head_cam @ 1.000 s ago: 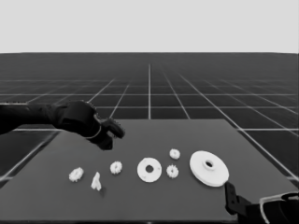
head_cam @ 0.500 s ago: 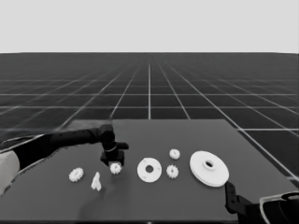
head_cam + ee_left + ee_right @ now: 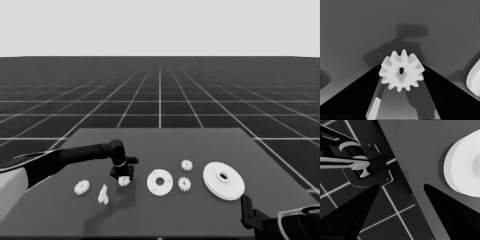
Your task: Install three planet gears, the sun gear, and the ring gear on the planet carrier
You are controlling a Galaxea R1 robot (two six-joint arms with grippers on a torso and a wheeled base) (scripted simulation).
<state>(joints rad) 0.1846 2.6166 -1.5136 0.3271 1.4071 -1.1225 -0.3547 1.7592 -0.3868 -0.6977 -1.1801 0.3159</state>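
Observation:
My left gripper reaches in from the left and stands low over one planet gear left of the planet carrier. In the left wrist view that gear lies on the table between the open fingers of the left gripper. Two more gears lie right of the carrier, and another lies at the far left. The ring gear rests at the right. My right gripper is parked open at the lower right corner.
A thin white piece lies between the far-left gear and the left gripper. Dark machinery with blue lights hangs past the table's edge in the right wrist view. The table's right edge runs close to the ring gear.
The left arm swung from above the table's back left to the gear left of the carrier, then came down so its fingers straddle it. The right arm and the parts stayed put.

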